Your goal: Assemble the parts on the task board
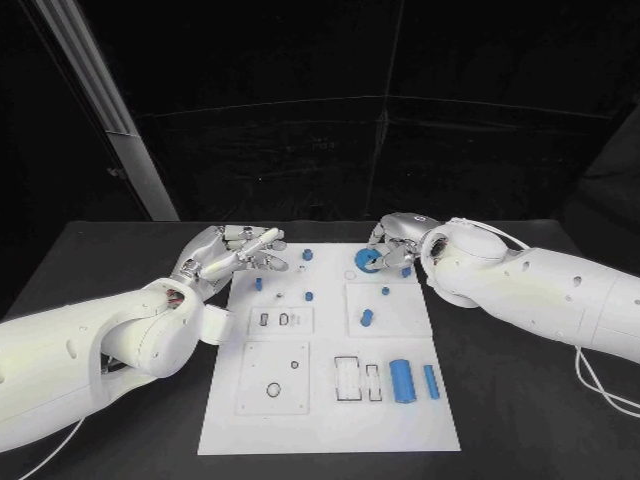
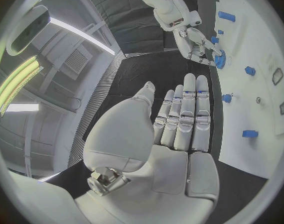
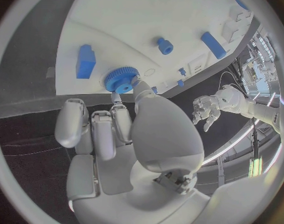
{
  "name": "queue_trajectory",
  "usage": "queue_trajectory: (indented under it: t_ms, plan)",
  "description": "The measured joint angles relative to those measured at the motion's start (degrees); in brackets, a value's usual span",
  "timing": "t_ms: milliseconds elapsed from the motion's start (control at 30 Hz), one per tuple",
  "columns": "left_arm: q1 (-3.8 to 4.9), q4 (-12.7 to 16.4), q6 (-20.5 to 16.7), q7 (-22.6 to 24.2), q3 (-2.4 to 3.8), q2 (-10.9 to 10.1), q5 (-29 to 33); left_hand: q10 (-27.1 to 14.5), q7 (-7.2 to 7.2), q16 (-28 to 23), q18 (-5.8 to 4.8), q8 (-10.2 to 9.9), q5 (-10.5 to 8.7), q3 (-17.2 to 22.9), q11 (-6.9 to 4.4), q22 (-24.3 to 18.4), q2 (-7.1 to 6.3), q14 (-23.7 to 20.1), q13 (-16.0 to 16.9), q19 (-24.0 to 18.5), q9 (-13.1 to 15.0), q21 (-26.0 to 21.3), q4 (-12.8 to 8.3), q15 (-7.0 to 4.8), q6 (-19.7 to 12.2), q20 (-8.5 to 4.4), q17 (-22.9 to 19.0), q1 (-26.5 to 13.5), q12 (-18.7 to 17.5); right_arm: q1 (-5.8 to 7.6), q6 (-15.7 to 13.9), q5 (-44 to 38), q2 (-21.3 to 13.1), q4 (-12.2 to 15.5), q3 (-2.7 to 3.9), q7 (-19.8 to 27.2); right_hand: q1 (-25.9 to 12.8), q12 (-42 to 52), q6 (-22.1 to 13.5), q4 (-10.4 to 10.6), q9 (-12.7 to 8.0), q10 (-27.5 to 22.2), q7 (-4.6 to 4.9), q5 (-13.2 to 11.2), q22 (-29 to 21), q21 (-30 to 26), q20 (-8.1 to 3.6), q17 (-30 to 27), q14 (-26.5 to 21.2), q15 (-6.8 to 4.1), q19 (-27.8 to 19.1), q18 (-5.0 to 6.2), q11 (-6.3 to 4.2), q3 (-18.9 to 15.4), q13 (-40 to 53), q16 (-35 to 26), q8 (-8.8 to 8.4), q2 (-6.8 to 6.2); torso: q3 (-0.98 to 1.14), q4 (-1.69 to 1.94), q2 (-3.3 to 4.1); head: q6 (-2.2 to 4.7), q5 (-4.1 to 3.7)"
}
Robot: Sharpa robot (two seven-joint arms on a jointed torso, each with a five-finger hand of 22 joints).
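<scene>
Head view: white task board (image 1: 327, 425) lies lengthwise down the middle of the black table (image 1: 104, 250), a flat matte plate with shallow rectangular and round recesses cut into it. Small blue parts are scattered over it, likely laid out loose so each can be picked and seated in turn.

Right hand (image 1: 392, 243) sits at the far end of the board, fingers reaching down to a blue gear (image 1: 366, 261). Right wrist view confirms it: the gear (image 3: 122, 79) is a toothed disc with a central hub, lying flat on the board, and a fingertip (image 3: 141, 86) touches its rim. Contact looks like a closing grasp rather than a light touch from one side; I judge the hand is taking hold of the gear, not yet carrying it.

Left hand (image 1: 238, 251) hovers at the far left edge of the board, released, fingers straight and together, holding nothing. Left wrist view shows the flat palm (image 2: 179, 129) clear of the board, probably waiting out of the way.

Near right on the board: a large blue cylinder (image 1: 402, 381) and a slimmer blue bar (image 1: 431, 382), lying side by side next to empty rectangular slots (image 1: 348, 379). Both look like smooth hard plastic. Small blue pegs (image 1: 307, 255) stand near the far end.
</scene>
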Motion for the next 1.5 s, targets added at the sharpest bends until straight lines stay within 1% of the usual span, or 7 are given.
queue_trajectory:
  t_ms: [133,233,500,767,800,933,1500]
  plan:
    - [0.0,-0.02,0.06,-0.08,0.0,0.0,0.0,0.0,0.0,0.0,0.0,0.0,0.0,0.0,0.0,0.0,0.0,0.0,0.0,0.0,0.0,0.0,0.0,0.0,0.0,0.0,0.1,0.0,0.0,0.09,0.12,-0.63,0.09,0.05,0.07,-0.09,1.19,0.96,2.14,-0.86,0.04,0.7,-0.34,-4.18,0.39,0.27,-0.29,0.0,0.03,-0.02,0.29,0.01,-0.7,2.02,0.1,0.29,0.7,1.18,0.01,0.0,0.0,-0.16,-0.01]
    - [0.0,-0.02,0.1,-0.12,0.0,0.0,0.0,0.0,0.0,0.01,0.0,-0.27,0.0,0.0,0.0,0.0,0.0,0.0,0.0,0.0,0.0,0.0,0.0,0.0,0.0,0.0,0.09,0.0,0.0,0.13,-0.18,-1.26,0.1,0.29,0.1,-0.1,2.25,1.59,2.98,-2.09,-0.04,1.11,-0.24,-5.14,1.05,0.67,-0.67,0.0,0.1,-0.75,0.67,0.0,-1.11,3.91,0.08,0.31,1.08,1.93,0.01,0.0,0.0,-0.23,-0.09]
    - [0.0,-0.08,0.17,-0.2,0.0,0.0,0.0,0.0,0.0,0.02,0.0,-0.27,0.0,0.0,0.0,-0.06,0.27,0.0,0.0,0.0,0.0,0.0,0.0,0.0,0.0,0.0,0.18,0.27,0.0,-0.14,-2.55,-2.92,-0.13,2.12,-0.07,0.24,2.37,2.76,3.0,-3.07,-0.22,1.41,-0.22,-4.05,2.39,1.33,-1.3,-0.01,0.1,-1.15,1.3,0.01,-1.44,6.31,0.01,0.63,1.08,1.97,0.03,0.0,0.0,-0.16,-0.13]
    - [0.0,-0.28,0.35,-0.22,0.0,-0.03,0.0,0.0,0.0,0.03,0.0,-0.27,0.0,0.16,0.0,-0.06,0.27,0.0,0.0,0.0,0.0,0.0,-0.16,0.0,0.0,0.0,0.18,0.27,0.0,-0.15,-6.41,-3.76,0.14,5.84,-0.07,1.11,1.25,2.8,3.0,-3.27,-0.32,1.38,-0.22,-2.81,2.64,1.34,-1.3,-0.01,0.09,-1.15,1.3,0.01,-1.63,6.51,0.03,0.63,1.04,3.02,0.01,0.01,-0.01,0.13,0.02]
    - [0.0,-0.29,0.39,-0.22,0.0,-0.02,0.0,0.0,0.0,0.03,0.0,-0.27,0.0,0.16,0.0,-0.06,0.27,0.0,0.0,0.0,0.0,0.0,-0.16,0.0,0.0,0.0,0.18,0.27,0.0,-0.15,-6.69,-3.83,0.36,6.12,-0.07,1.16,1.18,2.86,3.0,-3.27,-3.47,1.38,-0.22,-2.81,2.64,1.33,-1.3,-0.01,0.09,-1.15,1.3,0.0,-1.63,6.51,0.08,0.63,1.04,3.07,-0.01,0.03,-0.01,0.18,0.03]
    - [0.0,-0.42,0.53,-0.21,0.0,0.03,0.0,0.0,0.0,0.03,0.0,-0.27,0.0,0.16,0.0,-0.06,0.27,0.0,0.0,0.0,0.0,0.0,-0.16,0.0,0.0,0.0,0.18,0.27,0.0,-0.13,-7.62,-4.13,1.9,6.8,-0.05,1.27,0.04,2.85,3.0,-3.27,-3.11,1.38,-0.22,-2.8,2.64,1.33,-1.3,-0.01,0.09,-1.15,1.29,0.01,-1.63,6.51,-0.02,0.63,1.04,2.87,-0.03,0.12,0.0,0.26,0.23]
    - [0.0,-0.76,0.63,-0.03,0.0,0.13,0.13,0.0,0.0,0.03,0.0,-0.27,0.0,0.15,0.0,-0.05,0.27,0.0,0.0,0.2,0.0,0.0,-0.15,0.0,0.0,0.19,0.24,0.27,0.0,-0.32,-7.7,-5.96,9.49,2.76,-0.17,1.11,-1.0,2.63,3.03,-2.65,-3.11,1.39,-0.19,-2.47,2.63,1.33,-1.3,-0.02,0.09,-1.14,1.29,0.01,-1.62,7.12,-0.04,0.63,0.6,2.09,-0.1,0.32,0.09,0.52,0.79]
